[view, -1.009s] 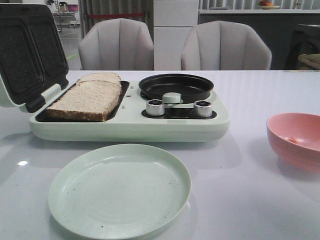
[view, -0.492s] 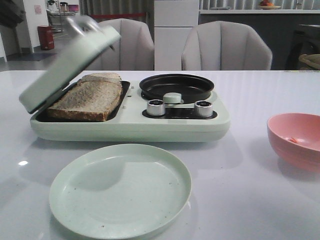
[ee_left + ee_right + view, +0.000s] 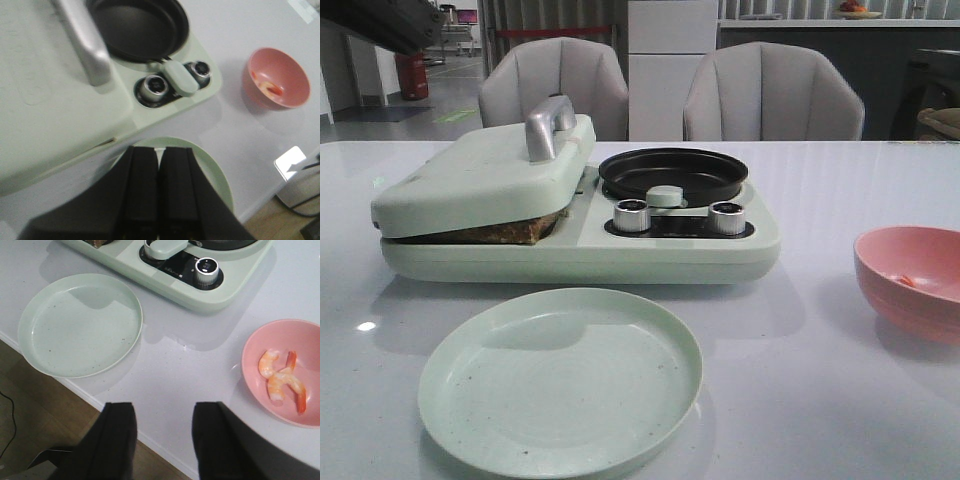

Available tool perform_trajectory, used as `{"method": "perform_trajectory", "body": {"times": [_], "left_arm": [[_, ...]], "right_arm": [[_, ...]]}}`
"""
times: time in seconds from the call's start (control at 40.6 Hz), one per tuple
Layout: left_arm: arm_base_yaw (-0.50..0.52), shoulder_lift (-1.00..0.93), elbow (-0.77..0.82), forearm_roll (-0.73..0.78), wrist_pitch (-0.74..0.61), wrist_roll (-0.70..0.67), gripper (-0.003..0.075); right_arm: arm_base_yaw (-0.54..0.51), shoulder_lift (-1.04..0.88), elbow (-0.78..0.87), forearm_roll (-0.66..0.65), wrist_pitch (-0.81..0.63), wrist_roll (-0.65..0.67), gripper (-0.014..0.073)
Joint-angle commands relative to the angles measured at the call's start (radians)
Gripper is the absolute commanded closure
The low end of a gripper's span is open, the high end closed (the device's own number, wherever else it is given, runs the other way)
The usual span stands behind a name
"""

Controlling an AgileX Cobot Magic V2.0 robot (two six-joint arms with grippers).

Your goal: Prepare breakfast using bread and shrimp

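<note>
The bread is almost wholly hidden under the shut pale green lid (image 3: 470,175) of the sandwich maker; only a brown crust edge (image 3: 515,232) shows in the slit. Several pinkish-orange shrimp (image 3: 281,382) lie in the pink bowl (image 3: 930,260) at the right; they also show in the left wrist view (image 3: 271,90). My left gripper (image 3: 159,150) is shut and empty, in the air above the lid's near edge and the plate. My right gripper (image 3: 162,407) is open and empty above the table's front edge.
A pale green plate (image 3: 500,400) lies in front of the maker. The maker's right half holds a black round pan (image 3: 672,172) and two silver knobs (image 3: 631,214). The lid has a silver handle (image 3: 548,125). Part of the left arm (image 3: 380,20) shows at the top left.
The maker's lid has swung down from fully open to shut over the bread. The left arm has come into the top left of the front view.
</note>
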Motion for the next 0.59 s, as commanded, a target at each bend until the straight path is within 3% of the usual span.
{"method": "perform_trajectory", "body": {"times": [0.0, 0.098, 0.197, 0.295, 0.369, 0.566], "left_arm": [[-0.101, -0.121, 0.059, -0.014, -0.069, 0.008, 0.062], [-0.208, -0.243, 0.147, 0.068, -0.124, -0.005, 0.0617], [-0.271, -0.35, 0.22, 0.201, -0.165, -0.177, 0.0617], [-0.277, -0.439, 0.267, 0.403, -0.145, -0.388, 0.0617], [-0.277, -0.498, 0.295, 0.514, -0.123, -0.468, 0.0618], [-0.277, -0.604, 0.321, 0.539, -0.1, -0.481, 0.0619]], "right_arm": [[-0.002, -0.005, -0.029, -0.002, -0.057, -0.003, 0.0202], [-0.002, -0.005, -0.029, -0.001, -0.058, -0.003, 0.0202], [-0.002, -0.005, -0.029, 0.0, -0.055, -0.003, 0.0202], [-0.002, -0.005, -0.029, 0.005, -0.05, -0.003, 0.0202], [-0.002, -0.005, -0.029, 0.007, -0.05, -0.003, 0.0202], [-0.017, 0.019, -0.042, -0.006, -0.054, 0.032, 0.0202]]}}
